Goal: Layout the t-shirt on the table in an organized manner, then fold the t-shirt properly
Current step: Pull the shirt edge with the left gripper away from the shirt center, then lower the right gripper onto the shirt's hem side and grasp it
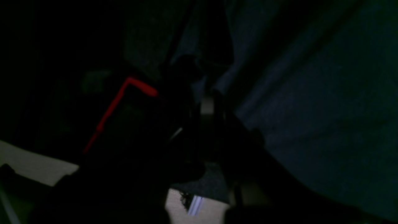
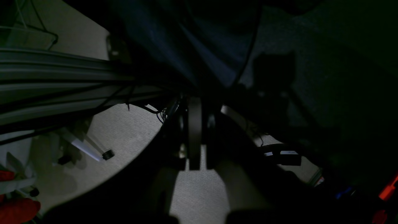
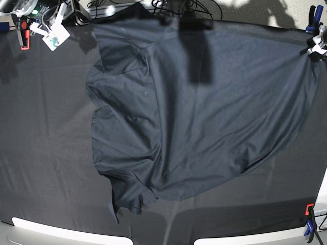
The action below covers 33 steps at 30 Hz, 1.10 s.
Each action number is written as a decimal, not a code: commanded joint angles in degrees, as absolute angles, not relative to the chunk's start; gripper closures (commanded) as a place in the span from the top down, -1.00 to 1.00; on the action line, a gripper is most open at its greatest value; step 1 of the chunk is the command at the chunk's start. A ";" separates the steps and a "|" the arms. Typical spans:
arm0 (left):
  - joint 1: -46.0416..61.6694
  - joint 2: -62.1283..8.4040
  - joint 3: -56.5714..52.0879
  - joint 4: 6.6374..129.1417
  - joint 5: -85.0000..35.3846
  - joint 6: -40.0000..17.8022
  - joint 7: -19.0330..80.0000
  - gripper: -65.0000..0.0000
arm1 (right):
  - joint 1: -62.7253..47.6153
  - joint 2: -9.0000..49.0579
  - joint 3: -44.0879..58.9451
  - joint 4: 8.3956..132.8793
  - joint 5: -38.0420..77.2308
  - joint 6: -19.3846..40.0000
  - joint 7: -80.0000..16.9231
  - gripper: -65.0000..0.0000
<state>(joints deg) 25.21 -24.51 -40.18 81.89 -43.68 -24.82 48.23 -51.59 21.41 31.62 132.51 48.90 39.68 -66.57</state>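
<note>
The dark slate-blue t-shirt (image 3: 204,117) is spread wide over the table (image 3: 46,132), its far edge pulled taut across the back rim and one sleeve trailing toward the front at the left. In the dim left wrist view my left gripper (image 1: 211,99) is shut on a gathered bit of the t-shirt (image 1: 311,93), which fills that view's right side. In the right wrist view my right gripper (image 2: 194,105) is shut too, with t-shirt fabric (image 2: 202,56) bunching down into its fingertips. Both grippers are visible at the back rim in the base view.
A red clamp (image 3: 23,38) and white gadgets with cables (image 3: 51,33) sit at the back left. A blue clamp (image 3: 317,15) is at the back right, another clamp (image 3: 309,224) at the front right. A red clamp handle (image 1: 124,99) shows beside my left gripper.
</note>
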 commanded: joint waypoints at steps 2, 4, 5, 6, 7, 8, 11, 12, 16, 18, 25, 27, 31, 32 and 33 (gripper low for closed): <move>26.59 -25.56 -40.58 82.63 -44.62 -25.41 48.77 -1.00 | -52.07 21.89 31.99 133.51 49.52 40.00 -66.06 -1.00; 26.85 -25.56 -40.58 82.63 -44.64 -25.56 48.84 -1.00 | -52.07 21.89 31.99 133.51 49.52 40.00 -66.06 -1.00; 26.83 -25.56 -40.58 82.63 -44.60 -25.56 48.86 -1.00 | -52.07 21.89 31.99 133.51 49.52 40.00 -66.06 -1.00; 26.83 -25.58 -40.58 82.63 -44.62 -25.54 48.84 -1.00 | -52.07 21.89 31.99 133.51 49.54 40.00 -66.06 -1.00; 26.81 -25.58 -40.58 82.63 -44.66 -25.54 48.80 -1.00 | -52.10 21.89 31.99 133.51 49.52 40.00 -66.06 -1.00; 26.76 -25.58 -40.58 82.65 -44.73 -25.56 48.77 -1.00 | -52.10 21.89 31.99 133.51 49.54 40.00 -66.06 -1.00; 26.65 -25.58 -40.58 82.65 -45.67 -28.25 48.84 -1.00 | -52.56 21.87 31.97 133.51 50.15 40.00 -66.08 -0.89; 26.65 -25.58 -40.58 82.65 -46.09 -29.23 48.88 -0.79 | -52.53 21.87 31.97 133.51 50.72 40.00 -66.08 -0.78; 26.65 -25.61 -40.58 82.65 -47.72 -31.40 49.76 -0.11 | -52.53 21.89 31.99 133.51 55.18 40.00 -69.06 -0.29; 26.65 -25.61 -40.58 82.67 -48.34 -31.83 50.17 -0.06 | -52.51 21.89 31.99 133.51 58.98 40.00 -72.40 -0.25; 26.65 -25.61 -40.58 86.39 -48.27 -31.81 50.37 -0.06 | -52.03 21.87 31.99 133.51 66.11 40.00 -68.03 -0.26; 26.65 -25.58 -40.56 88.47 -48.27 -31.81 50.37 -0.06 | -51.13 21.85 31.99 133.51 61.34 40.00 -60.99 -0.26; 26.65 -25.58 -40.56 92.60 -48.31 -31.79 50.22 -0.06 | -44.69 21.74 31.97 133.27 50.22 40.00 -58.35 -0.25; 26.65 -25.56 -40.56 93.47 -48.31 -31.79 49.93 -0.06 | -42.57 21.74 31.97 132.90 48.82 38.76 -58.41 -0.20; 26.65 -25.58 -40.56 94.24 -48.31 -31.79 49.65 -0.06 | -40.25 21.74 31.97 132.35 48.14 37.47 -58.39 -0.13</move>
